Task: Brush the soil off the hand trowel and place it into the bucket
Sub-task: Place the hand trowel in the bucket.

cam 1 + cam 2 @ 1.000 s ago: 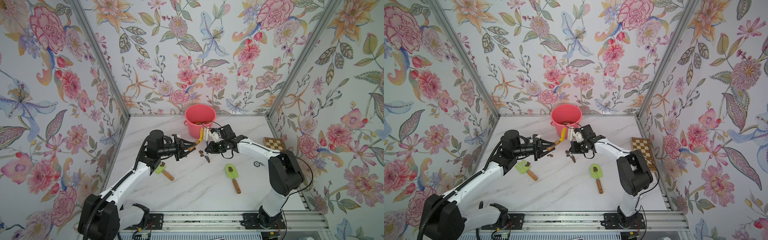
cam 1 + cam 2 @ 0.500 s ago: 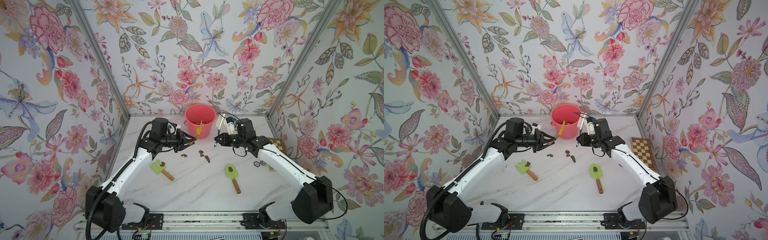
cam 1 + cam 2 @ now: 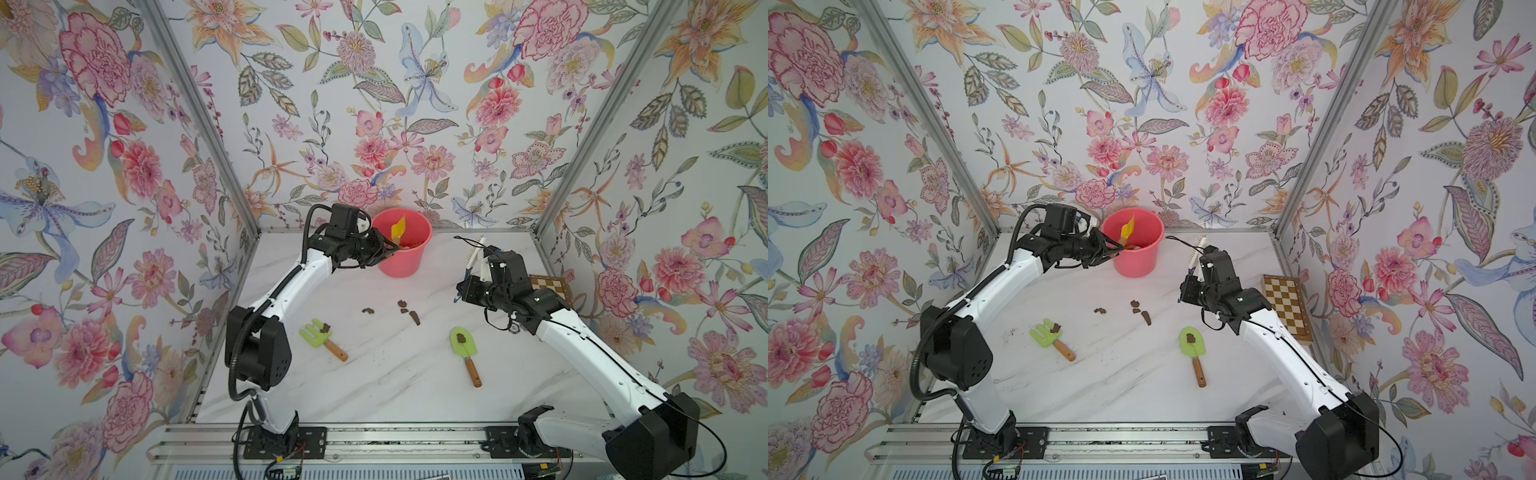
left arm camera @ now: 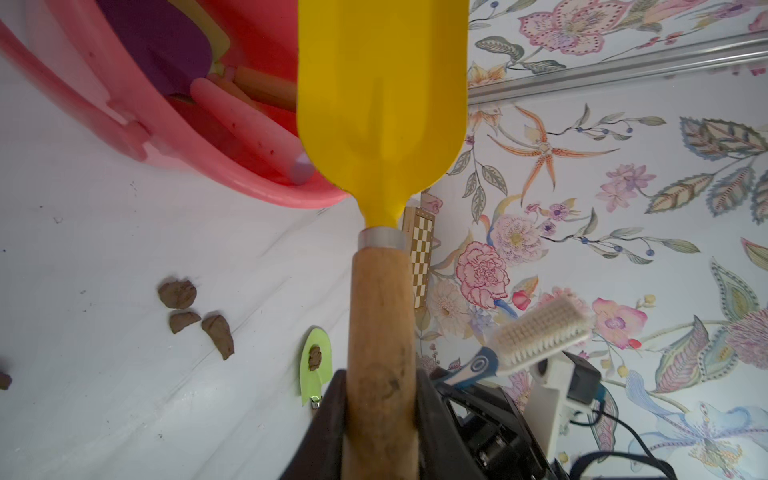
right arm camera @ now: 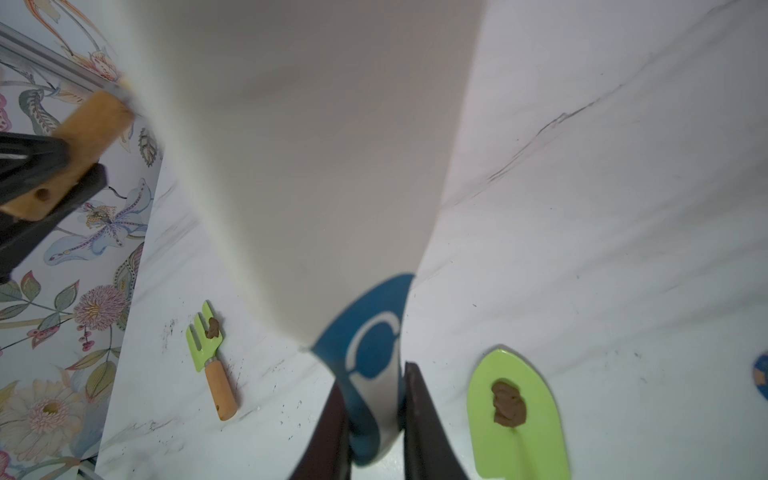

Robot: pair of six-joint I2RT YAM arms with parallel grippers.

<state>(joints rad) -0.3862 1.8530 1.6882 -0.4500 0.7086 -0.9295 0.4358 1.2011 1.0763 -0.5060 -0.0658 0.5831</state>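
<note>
The yellow trowel (image 3: pixel 397 228) hangs over the mouth of the bucket (image 3: pixel 402 264). Its blade leads and tilts upward, and its wooden handle is pinched in the left gripper (image 3: pixel 386 250), which reaches in from beside the rim. In the left wrist view the blade looks clean, so I judge that the brushing is done and the drop comes next. Gripping the handle end leaves the blade free to slide in among the tools already inside. Soil (image 3: pixel 409 311) lies in lumps on the table (image 3: pixel 395 390), well apart from the bucket. The right gripper (image 5: pixel 376 415), clamped on the blue neck of the brush (image 3: pixel 471 253), holds its bristles raised and off to the side, likely to keep clear. A green trowel (image 3: pixel 462 343) and a green fork (image 3: pixel 314 333), each carrying a lump of soil, lie nearer the front.
</note>
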